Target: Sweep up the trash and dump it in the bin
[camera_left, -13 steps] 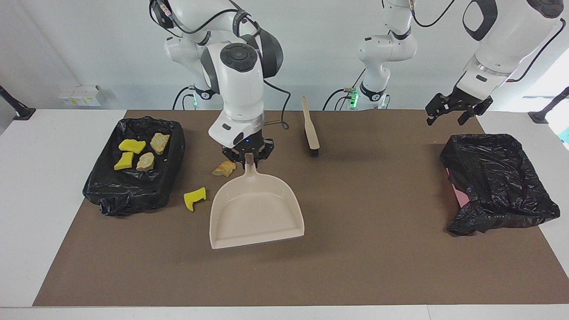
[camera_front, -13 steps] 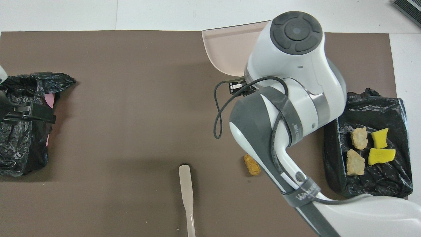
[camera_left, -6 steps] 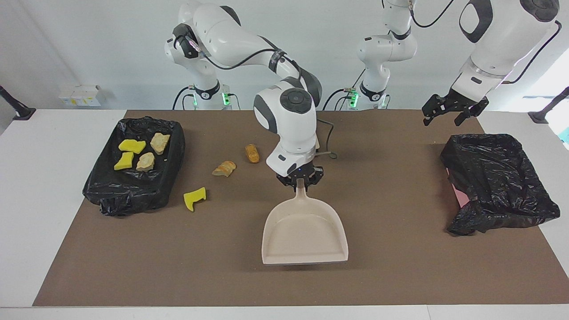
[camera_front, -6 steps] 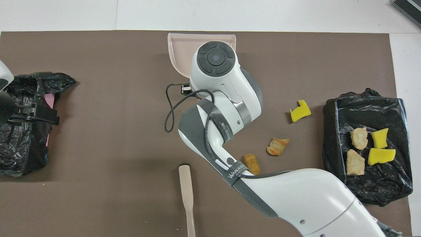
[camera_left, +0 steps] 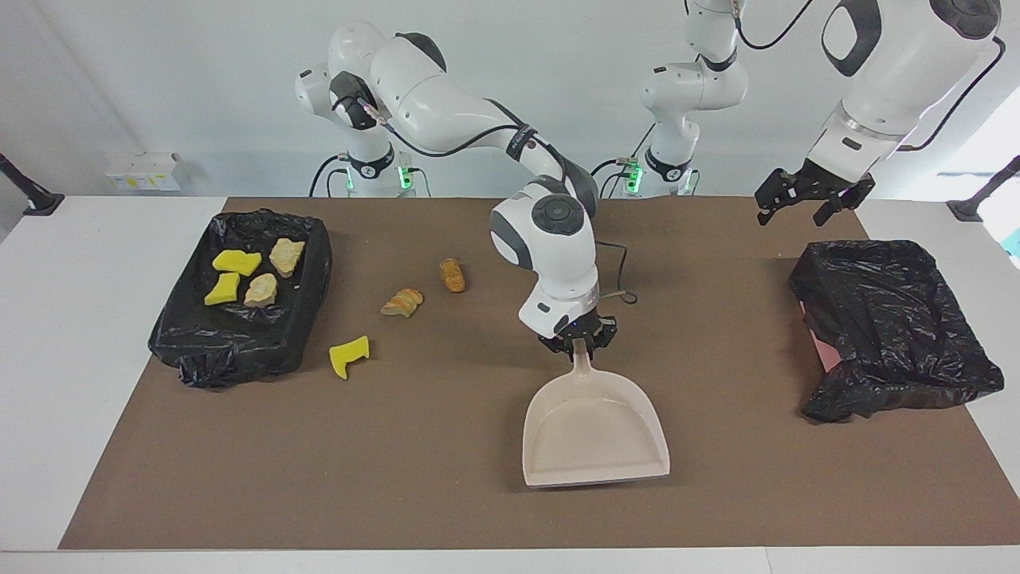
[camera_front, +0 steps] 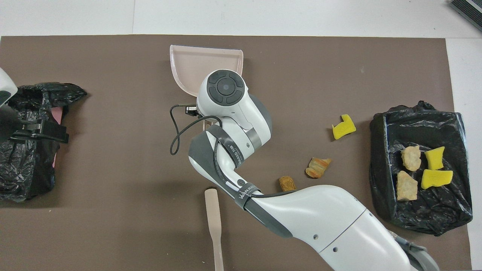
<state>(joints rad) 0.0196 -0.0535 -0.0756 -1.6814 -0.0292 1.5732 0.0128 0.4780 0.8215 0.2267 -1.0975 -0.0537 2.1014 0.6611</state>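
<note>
Clamped on the handle, the right gripper (camera_left: 576, 341) holds the empty beige dustpan (camera_left: 594, 434) at frame centre, apparently for repositioning, three trash scraps (camera_left: 402, 303) loose centre-left, while the left gripper (camera_left: 809, 195) waits wide upper right.

The dustpan (camera_left: 594, 434) looks like smooth matt beige plastic. Both bin liners (camera_left: 892, 327) are crinkled glossy black film. The mat (camera_left: 446, 478) is matt brown. 3 yellow scraps (camera_left: 349, 356) look like foam.

A brown mat (camera_left: 446, 478) covers the white table (camera_left: 72, 335). A small white box (camera_left: 147, 170) sits at the table edge toward the right arm's end.
</note>
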